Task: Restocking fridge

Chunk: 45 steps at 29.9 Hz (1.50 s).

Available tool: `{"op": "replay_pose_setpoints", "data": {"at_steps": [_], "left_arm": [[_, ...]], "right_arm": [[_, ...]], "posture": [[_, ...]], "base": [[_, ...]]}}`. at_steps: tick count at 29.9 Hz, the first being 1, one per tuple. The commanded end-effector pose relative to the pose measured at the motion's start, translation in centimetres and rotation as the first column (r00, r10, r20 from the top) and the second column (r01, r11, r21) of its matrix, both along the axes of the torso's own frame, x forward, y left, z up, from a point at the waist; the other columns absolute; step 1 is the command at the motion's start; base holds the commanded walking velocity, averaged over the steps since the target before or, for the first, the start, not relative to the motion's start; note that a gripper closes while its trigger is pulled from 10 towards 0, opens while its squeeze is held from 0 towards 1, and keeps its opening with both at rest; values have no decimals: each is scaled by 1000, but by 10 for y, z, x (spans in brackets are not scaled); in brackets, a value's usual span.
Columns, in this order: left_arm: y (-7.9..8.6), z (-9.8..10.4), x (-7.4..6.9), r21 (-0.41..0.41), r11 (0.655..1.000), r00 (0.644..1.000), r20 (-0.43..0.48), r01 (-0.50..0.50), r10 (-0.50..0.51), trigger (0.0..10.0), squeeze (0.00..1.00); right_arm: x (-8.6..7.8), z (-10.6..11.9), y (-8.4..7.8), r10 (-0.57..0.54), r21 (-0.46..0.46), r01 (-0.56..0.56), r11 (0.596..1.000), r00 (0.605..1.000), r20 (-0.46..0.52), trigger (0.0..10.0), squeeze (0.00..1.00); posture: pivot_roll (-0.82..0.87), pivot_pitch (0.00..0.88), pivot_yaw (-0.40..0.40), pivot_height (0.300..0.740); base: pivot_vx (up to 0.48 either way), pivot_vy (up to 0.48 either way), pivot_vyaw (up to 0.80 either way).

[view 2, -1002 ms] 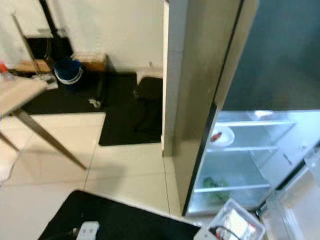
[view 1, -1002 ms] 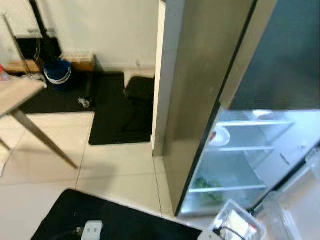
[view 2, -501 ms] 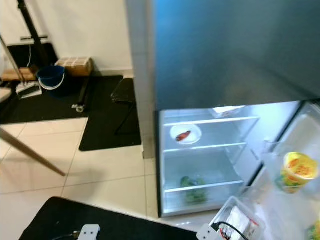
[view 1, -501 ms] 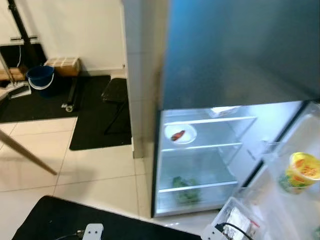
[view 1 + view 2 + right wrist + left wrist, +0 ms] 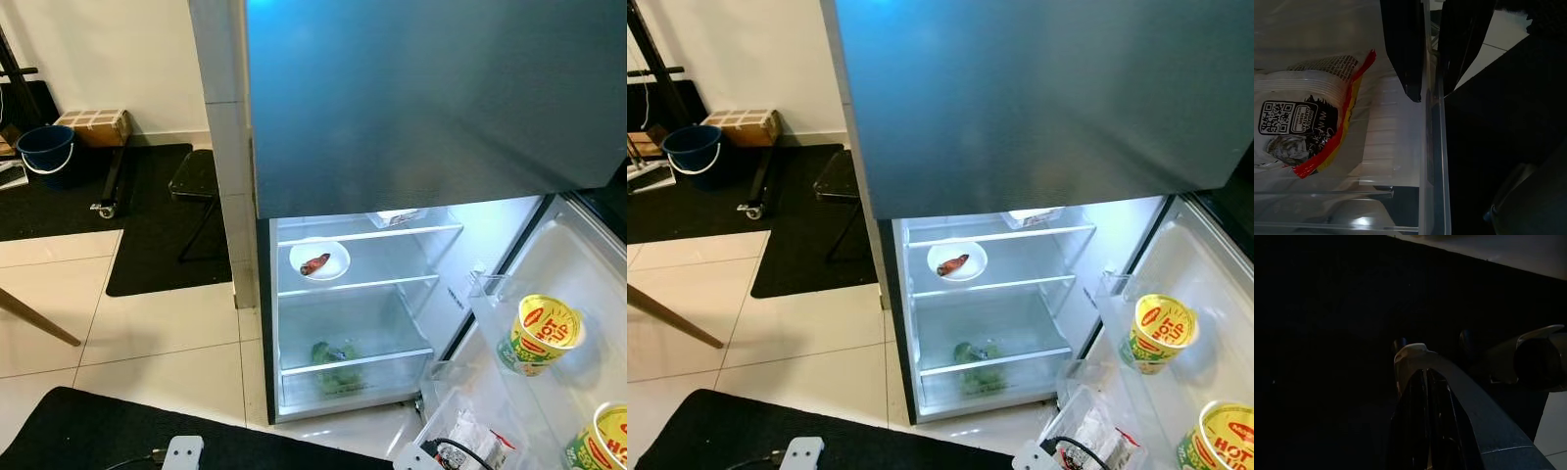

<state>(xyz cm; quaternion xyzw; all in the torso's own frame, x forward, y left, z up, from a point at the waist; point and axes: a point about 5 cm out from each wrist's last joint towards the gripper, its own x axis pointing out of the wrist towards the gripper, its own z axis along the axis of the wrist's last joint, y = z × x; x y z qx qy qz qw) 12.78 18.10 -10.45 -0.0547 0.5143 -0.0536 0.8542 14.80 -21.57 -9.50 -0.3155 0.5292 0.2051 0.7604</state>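
Second noodle cup [image 5: 1217, 439] cut off at the frame corner.

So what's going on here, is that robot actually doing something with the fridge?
It stands before the open lower compartment of a dark grey fridge. Its right gripper is pinched on the wall of a clear plastic container holding a white snack packet. Inside, a white plate with a piece of red food sits on the upper shelf and green vegetables below. Two yellow noodle cups stand in the door. The left arm hangs idle.
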Motion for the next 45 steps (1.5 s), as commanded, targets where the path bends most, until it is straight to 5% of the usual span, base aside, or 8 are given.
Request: {"op": "replay_pose_setpoints", "data": {"at_steps": [1, 24, 33, 45], "left_arm": [[-4, -5, -15, -14, 1000, 998, -60, 21, -22, 10000, 0], [-5, -7, -17, 8, 999, 997, -65, -41, 41, 10000, 0], [3, -7, -22, 95, 995, 996, -83, 18, -10, 10000, 0], [11, -8, -27, 115, 993, 996, -92, 6, 4, 10000, 0]], "right_arm": [[4, 1, 3, 10, 8, -10, 1000, 1000, 20, 10000, 0], [4, 1, 5, 65, 2, -65, 998, 998, 8, 10000, 0], [0, -1, 9, 67, 12, -67, 998, 998, -4, 10000, 0], [-4, -3, 9, 59, 16, -58, 998, 998, -15, 10000, 0]], "posture": [[-44, 0, -39, 740], [-32, 0, -52, 740], [-29, 0, -44, 740], [-31, 0, -40, 740]], "base": [[0, -480, 0], [0, -49, 0], [0, 0, 0], [181, 0, 0]]}}
